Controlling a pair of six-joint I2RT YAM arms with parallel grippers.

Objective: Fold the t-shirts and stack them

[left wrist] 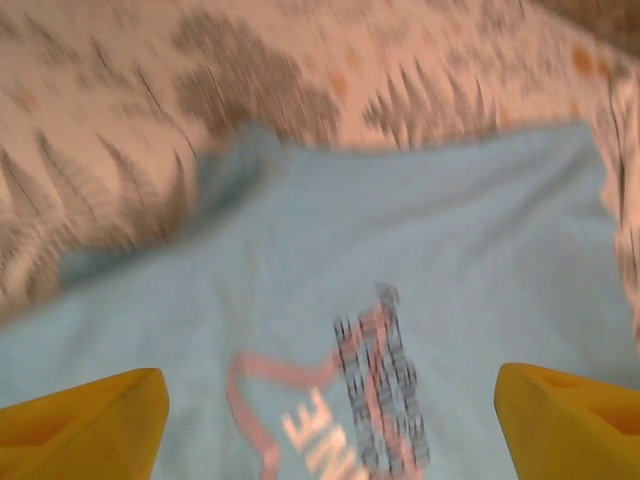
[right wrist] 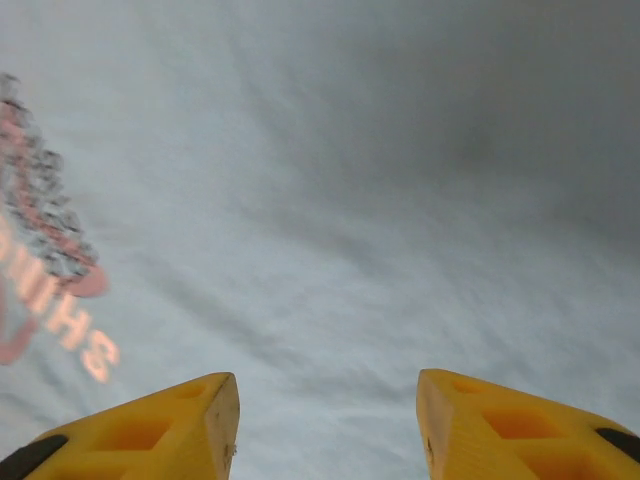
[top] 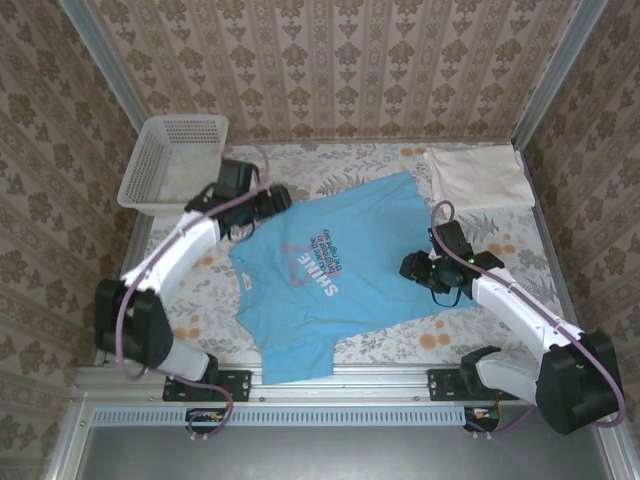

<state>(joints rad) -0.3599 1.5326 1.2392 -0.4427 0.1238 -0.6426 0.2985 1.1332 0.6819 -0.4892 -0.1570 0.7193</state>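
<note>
Risk lies mostly in a one-sided or shallow pinch: the blue t-shirt [top: 335,265] lies slantwise rather than square, so if either arm takes only a little cloth, or both layers on one side and one on the other, I judge the fold would come out crooked or the edge would slip free halfway over. The left fingers [left wrist: 90,425] stand wide apart with nothing between them, above the shirt near its far left edge, while the right fingers [right wrist: 180,425] stand at a middling gap, also empty, over its right side. A drag along the table [top: 400,160] could also wrinkle the thin fabric. The shirt is spread open in the middle of the table, print [top: 322,262] upward, fairly flat with soft creases, one end reaching the near edge. The cream t-shirt [top: 480,177] lies already folded in the far right corner, well apart from the basket [top: 170,160] at far left
</note>
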